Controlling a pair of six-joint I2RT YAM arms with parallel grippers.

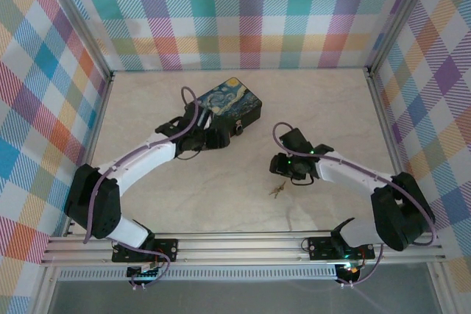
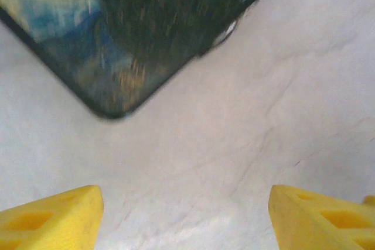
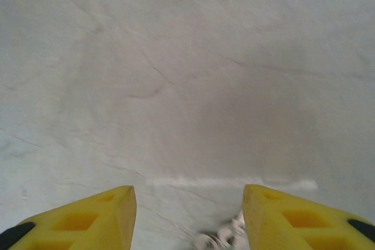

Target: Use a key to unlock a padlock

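Observation:
The padlock (image 1: 239, 129) is a tiny dark block with a silvery ring, lying against the near right side of the painted box (image 1: 234, 101). My left gripper (image 1: 223, 136) is just left of it, open with bare table between its yellow fingertips (image 2: 53, 218). In the left wrist view the box's corner (image 2: 117, 57) is blurred, and a silvery glint (image 2: 227, 30) shows at its edge. The spiky brass-coloured key (image 1: 278, 190) lies flat on the table. My right gripper (image 1: 277, 168) hovers open just above it. The key (image 3: 225, 239) is a blur near the right fingertip (image 3: 293, 221).
The pale marble tabletop (image 1: 184, 196) is ringed by metal rails and plaid walls. The black box with the swirling blue-and-yellow lid stands at the centre back, close to the left arm (image 1: 140, 159).

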